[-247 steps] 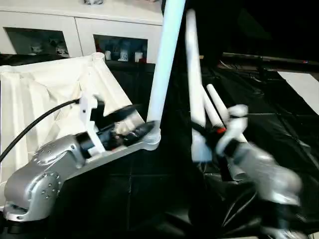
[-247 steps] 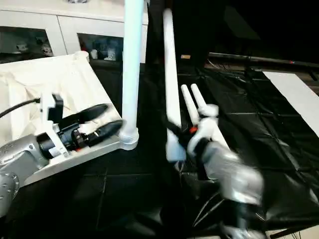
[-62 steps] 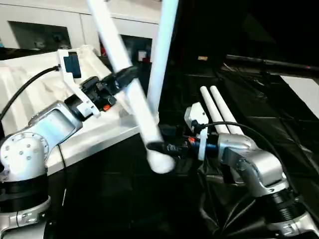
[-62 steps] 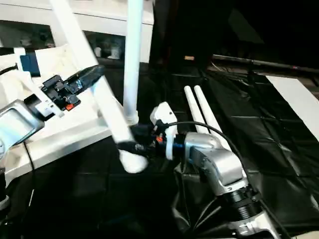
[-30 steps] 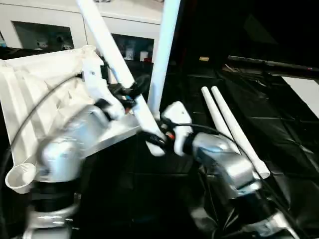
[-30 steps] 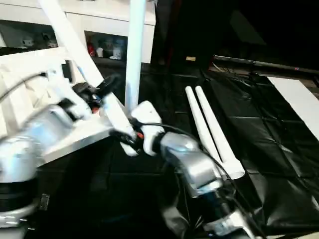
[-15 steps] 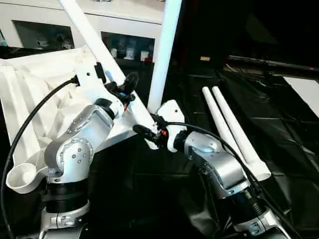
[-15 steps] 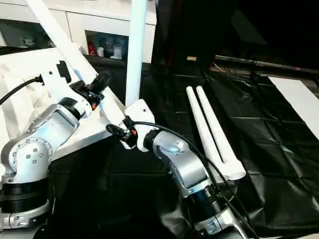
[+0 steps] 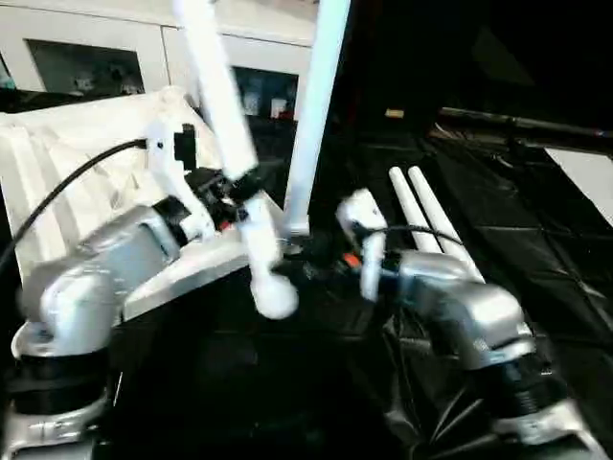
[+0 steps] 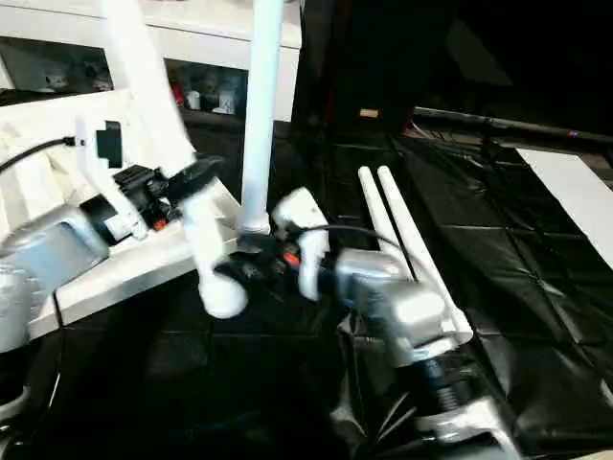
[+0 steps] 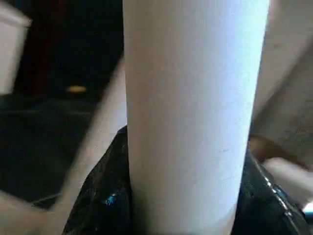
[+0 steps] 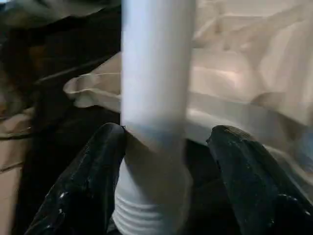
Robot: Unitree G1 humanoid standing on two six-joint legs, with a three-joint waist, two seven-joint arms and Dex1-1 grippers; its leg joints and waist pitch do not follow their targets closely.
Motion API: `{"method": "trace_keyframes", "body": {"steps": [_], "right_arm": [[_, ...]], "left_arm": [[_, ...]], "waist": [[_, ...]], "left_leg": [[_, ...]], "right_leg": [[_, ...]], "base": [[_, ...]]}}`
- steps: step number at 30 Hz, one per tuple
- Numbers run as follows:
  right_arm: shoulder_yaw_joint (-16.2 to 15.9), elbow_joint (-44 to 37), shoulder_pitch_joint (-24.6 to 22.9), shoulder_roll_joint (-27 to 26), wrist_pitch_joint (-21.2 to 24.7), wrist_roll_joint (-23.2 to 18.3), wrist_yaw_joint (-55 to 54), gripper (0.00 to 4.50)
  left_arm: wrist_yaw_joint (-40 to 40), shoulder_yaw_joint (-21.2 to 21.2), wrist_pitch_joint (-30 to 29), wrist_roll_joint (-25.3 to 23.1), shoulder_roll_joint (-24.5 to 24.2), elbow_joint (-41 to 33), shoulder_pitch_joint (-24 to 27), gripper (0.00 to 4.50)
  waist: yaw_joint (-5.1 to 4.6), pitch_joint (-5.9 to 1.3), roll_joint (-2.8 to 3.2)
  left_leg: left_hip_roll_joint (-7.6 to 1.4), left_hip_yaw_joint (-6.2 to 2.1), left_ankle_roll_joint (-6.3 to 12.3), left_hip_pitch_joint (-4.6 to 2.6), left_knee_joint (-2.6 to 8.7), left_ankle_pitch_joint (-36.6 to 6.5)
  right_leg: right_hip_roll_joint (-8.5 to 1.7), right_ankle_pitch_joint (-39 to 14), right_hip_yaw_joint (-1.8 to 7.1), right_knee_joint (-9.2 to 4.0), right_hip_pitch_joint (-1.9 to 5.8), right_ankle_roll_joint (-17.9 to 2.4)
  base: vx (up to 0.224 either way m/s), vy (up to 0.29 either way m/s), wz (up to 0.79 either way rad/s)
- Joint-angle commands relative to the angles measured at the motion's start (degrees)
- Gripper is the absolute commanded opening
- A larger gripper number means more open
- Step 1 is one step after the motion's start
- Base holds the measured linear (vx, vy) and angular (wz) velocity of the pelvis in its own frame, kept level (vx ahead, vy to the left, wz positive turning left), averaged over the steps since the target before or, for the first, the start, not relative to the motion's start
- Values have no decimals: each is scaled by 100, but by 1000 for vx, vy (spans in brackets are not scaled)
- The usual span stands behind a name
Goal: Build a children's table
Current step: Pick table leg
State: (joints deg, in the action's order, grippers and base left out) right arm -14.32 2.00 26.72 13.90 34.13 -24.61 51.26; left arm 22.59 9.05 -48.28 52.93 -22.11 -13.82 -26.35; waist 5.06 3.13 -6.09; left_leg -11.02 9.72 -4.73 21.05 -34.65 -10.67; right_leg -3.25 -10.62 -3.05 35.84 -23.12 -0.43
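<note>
**A:** Entry, change. The long white tapered tube leg (image 9: 225, 125) is now carried steeper than half a second ago. Its thick end is swung out past the near edge of the white plastic rectangular tabletop (image 9: 86, 163). The right gripper (image 10: 251, 268), closed at that end then, is now parted.

**B:** Meaning for the task?

**A:** The tube leg is judged to be handed over to the left gripper (image 9: 239, 187), which is clamped on it just above the tabletop's near edge. No socket is entered yet. One upright white leg (image 9: 311, 105) is already seated at the tabletop's near corner.

**B:** Entry, views compared?

**A:** In the right wrist view, a ribbed leg end is shown between spread black fingers (image 12: 93, 181), with a gap on one side. That gap cannot be made out from the head views. In the left wrist view, the black fingers (image 11: 98, 210) are shown pressed tight against the tube. In the head views, two spare white legs (image 9: 431, 230) are shown lying well apart from the tabletop.
</note>
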Motion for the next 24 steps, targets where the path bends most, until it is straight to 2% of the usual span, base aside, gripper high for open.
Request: {"method": "trace_keyframes", "body": {"steps": [1,2,4,7,9,13,18,21,24], "right_arm": [[-116,-169,-36,129,159,-90,192,305],[-129,-186,-44,141,189,-92,206,305],[-151,-214,-58,148,270,-83,208,276],[-125,-224,-62,129,359,-136,222,265],[-124,-267,-60,161,425,-215,287,234],[-118,-305,-63,188,460,-256,338,214],[-108,-342,-79,198,468,-290,339,200],[-99,-355,-97,149,388,-246,238,198],[-77,-284,-84,26,169,-57,-44,198]], "left_arm": [[438,100,-119,683,100,-307,-84,184],[514,118,-137,759,108,-326,-87,184],[692,144,-150,892,131,-374,-78,184],[788,155,-135,961,144,-385,-55,184],[884,149,-168,1013,88,-367,-41,184],[932,159,-206,1036,50,-363,-35,184],[943,173,-169,1052,40,-354,-30,184],[864,155,-66,855,82,-298,-11,184],[385,98,107,413,192,-109,-64,184]], "waist": [[0,-330,73],[8,-333,85],[-9,-324,82],[-10,-321,91],[-7,-322,97],[1,-334,113],[1,-343,102],[-4,-341,112],[-6,-334,107]], "left_leg": [[-183,-31,-299,-61,422,-981],[-191,-33,-311,-67,422,-1004],[-190,-39,-327,-59,432,-1053],[-195,-44,-333,-78,437,-1145],[-193,-49,-348,-77,440,-1155],[-199,-54,-373,-76,441,-1101],[-194,-49,-370,-69,436,-1013],[-194,-48,-381,-73,437,-1037],[-200,-49,-397,-71,442,-1071]], "right_leg": [[-404,-1346,270,-399,278,-757],[-410,-1430,272,-402,269,-761],[-399,-1510,267,-410,266,-733],[-400,-1721,272,-440,250,-609],[-397,-1764,271,-444,250,-572],[-392,-1610,268,-423,252,-591],[-389,-1431,267,-405,267,-641],[-387,-1394,267,-405,266,-668],[-394,-1490,271,-419,262,-635]], "base": [[0,0,0],[0,0,0],[0,0,0],[0,0,0],[0,0,0],[0,0,0],[0,0,0],[0,0,0],[0,0,0]]}}
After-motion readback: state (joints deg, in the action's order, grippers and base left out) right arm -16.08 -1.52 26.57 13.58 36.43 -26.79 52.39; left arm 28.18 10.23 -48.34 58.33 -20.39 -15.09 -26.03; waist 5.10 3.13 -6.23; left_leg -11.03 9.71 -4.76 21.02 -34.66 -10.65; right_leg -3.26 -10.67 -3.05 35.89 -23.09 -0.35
